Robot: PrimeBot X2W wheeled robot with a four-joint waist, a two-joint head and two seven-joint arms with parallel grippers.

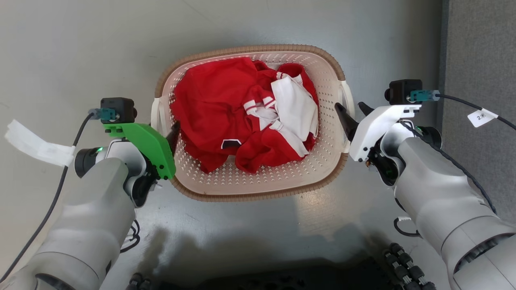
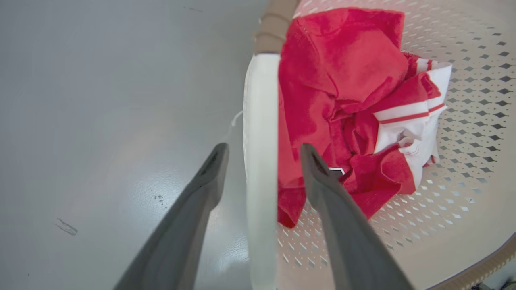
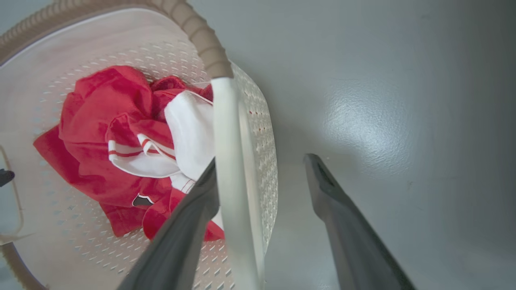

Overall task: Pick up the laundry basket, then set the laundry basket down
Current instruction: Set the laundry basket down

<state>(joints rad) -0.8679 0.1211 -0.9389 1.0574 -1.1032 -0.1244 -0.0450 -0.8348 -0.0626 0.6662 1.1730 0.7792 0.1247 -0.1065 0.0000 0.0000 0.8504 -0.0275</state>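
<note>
The left end effector (image 2: pixel 264 148) is seen with its two dark fingers (image 2: pixel 207 177) spread apart, set astride the white loop handle (image 2: pixel 260 112) of the laundry basket (image 2: pixel 475 100), with a gap left on either side. One finger is held over the grey floor (image 2: pixel 100 100). The other is held over a crumpled red and white garment (image 2: pixel 338 80), which is heaped inside against the handle-side wall. The handle is joined to the brown rim (image 2: pixel 274 28).

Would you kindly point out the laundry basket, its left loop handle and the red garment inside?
laundry basket (image 1: pixel 266 179), head view, perforated near wall.
left loop handle (image 2: pixel 261 133), left wrist view, middle of the white bar.
red garment (image 1: pixel 209 100), head view, plain red fold.
</note>
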